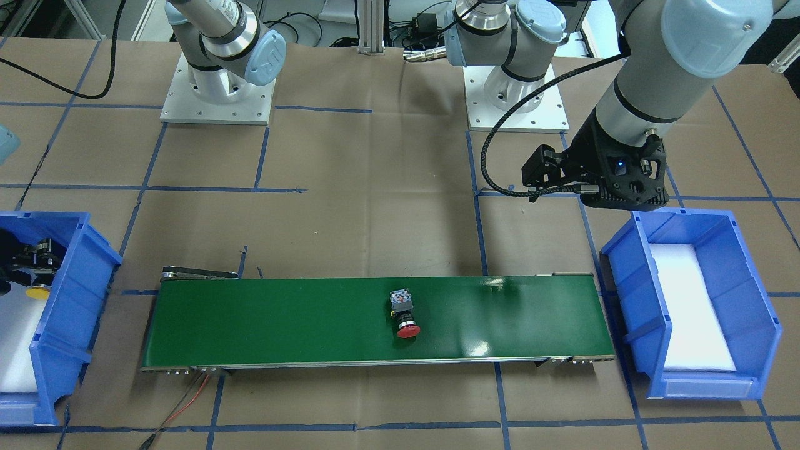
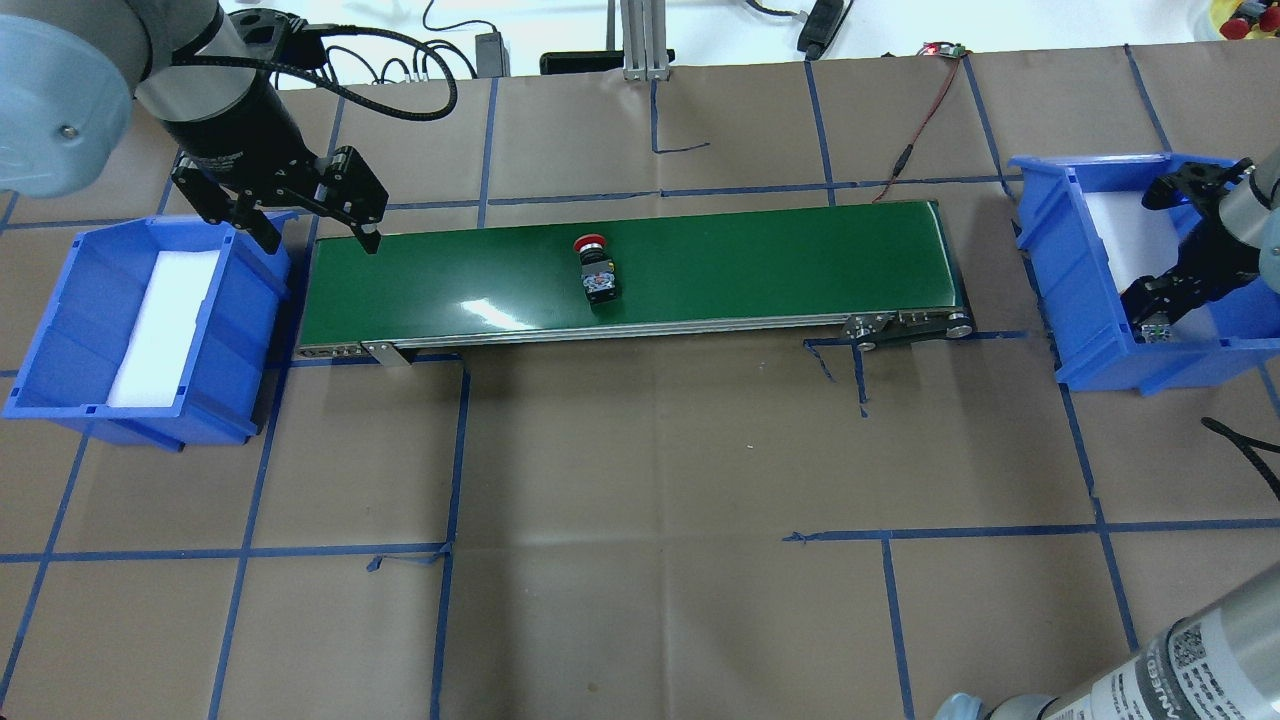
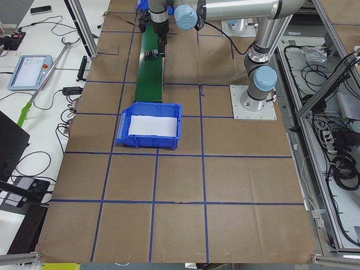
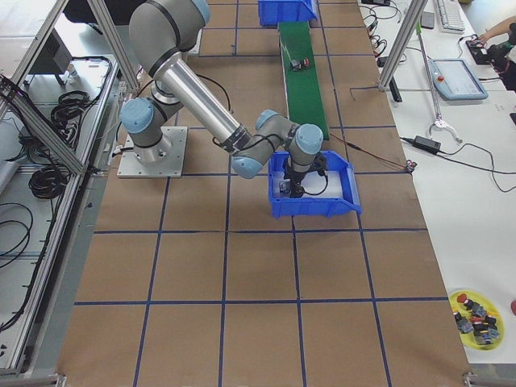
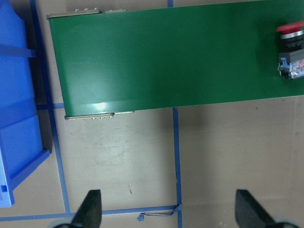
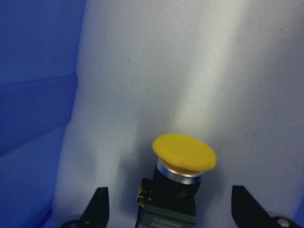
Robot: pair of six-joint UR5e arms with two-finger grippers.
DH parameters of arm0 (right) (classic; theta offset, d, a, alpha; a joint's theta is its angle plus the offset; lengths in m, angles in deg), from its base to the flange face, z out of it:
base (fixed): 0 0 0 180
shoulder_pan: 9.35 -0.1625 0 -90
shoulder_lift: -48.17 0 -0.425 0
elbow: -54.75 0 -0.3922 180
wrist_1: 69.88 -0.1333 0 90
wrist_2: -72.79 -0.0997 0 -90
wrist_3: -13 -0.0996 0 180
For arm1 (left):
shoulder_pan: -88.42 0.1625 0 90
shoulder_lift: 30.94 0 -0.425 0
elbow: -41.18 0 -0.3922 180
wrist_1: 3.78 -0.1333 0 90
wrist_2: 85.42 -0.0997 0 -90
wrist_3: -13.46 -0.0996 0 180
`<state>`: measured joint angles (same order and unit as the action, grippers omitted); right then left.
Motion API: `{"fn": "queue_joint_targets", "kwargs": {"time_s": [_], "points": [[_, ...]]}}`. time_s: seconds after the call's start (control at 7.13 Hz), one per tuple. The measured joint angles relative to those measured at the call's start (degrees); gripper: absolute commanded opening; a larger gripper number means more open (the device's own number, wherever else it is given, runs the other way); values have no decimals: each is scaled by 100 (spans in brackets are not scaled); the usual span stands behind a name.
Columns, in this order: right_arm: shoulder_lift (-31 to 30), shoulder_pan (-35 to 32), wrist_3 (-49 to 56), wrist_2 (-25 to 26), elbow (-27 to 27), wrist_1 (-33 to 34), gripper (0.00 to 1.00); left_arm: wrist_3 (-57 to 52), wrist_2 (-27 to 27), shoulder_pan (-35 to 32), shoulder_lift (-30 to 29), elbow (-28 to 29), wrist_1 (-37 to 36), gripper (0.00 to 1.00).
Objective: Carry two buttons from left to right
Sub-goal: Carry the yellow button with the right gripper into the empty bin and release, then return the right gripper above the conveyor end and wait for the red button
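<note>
The red-capped button (image 1: 405,315) lies on its side near the middle of the green conveyor belt (image 1: 281,319), also in the overhead view (image 2: 597,268) and the left wrist view (image 5: 290,52). The yellow-capped button (image 6: 185,159) lies on the white foam in the right blue bin (image 2: 1070,260), between the spread fingers (image 6: 98,204) of my right gripper (image 2: 1160,305), which is open and not touching it. My left gripper (image 2: 320,235) is open and empty, above the belt's left end beside the left blue bin (image 2: 60,330).
The left bin holds only a white foam pad (image 2: 165,320). A red wire (image 2: 920,120) runs from the belt's far right end. A yellow dish of spare buttons (image 4: 476,310) sits at a table corner. The arm bases (image 1: 219,94) stand behind the belt.
</note>
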<state>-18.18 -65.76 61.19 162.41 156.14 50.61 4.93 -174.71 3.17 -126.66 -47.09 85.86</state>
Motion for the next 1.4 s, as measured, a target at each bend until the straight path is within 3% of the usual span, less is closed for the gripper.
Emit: {"fn": "queue_joint_targets", "kwargs": {"time_s": [0.42,0.84,1.12,1.4], "points": [[-450,-50,-211,8,-442,-551,100,0,0,0,-2,24,-8,100],[-1040,-374,-1132,5,-1251,-1269,100,0,0,0,0,36,-8,100],[-1220,-992,-2435,6,-1736,-2037,100,0,0,0,-1,49,-8,100],[-1323,-2017,-3950,59,-1883,-2521,100,0,2,2,-16,86,-8,100]]}}
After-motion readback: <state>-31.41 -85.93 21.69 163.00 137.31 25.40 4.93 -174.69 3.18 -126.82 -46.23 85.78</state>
